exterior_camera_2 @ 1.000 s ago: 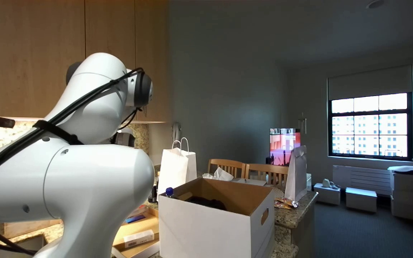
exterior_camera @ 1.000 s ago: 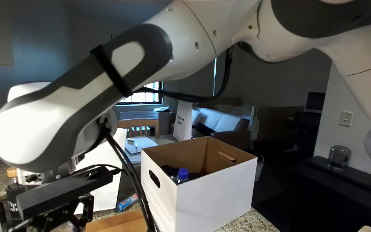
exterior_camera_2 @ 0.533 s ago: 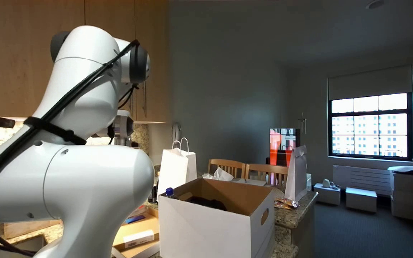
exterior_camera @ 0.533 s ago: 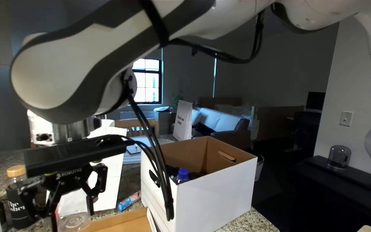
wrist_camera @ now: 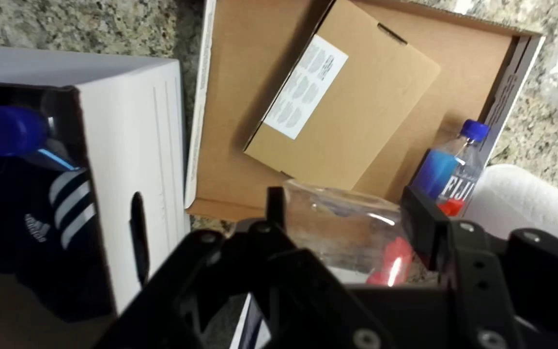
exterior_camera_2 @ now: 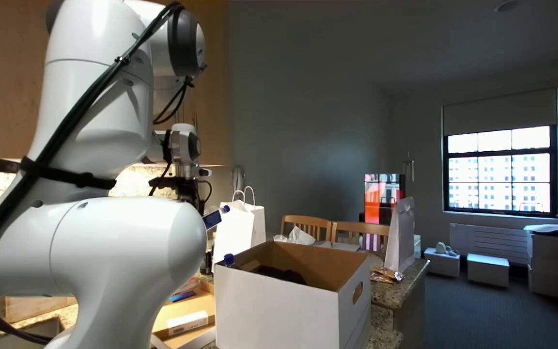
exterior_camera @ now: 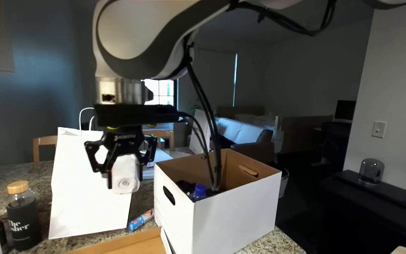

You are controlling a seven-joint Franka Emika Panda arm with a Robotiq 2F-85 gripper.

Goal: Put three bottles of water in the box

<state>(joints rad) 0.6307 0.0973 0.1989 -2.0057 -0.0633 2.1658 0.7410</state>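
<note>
The bottle of water [exterior_camera: 125, 174] hung tilted, left of the box [exterior_camera: 236, 215] in an exterior view, my gripper [wrist_camera: 348, 215] closed only part-way, clasping its body. I reckoned it heavy for its size, smooth and apt to dent; mid-body, opposite sides, seemed best.

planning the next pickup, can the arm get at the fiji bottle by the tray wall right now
Probably not yet: the fingers grip another bottle. After release, likely yes: nothing seems to rest on the Fiji bottle, though a white object sits close beside it.
</note>
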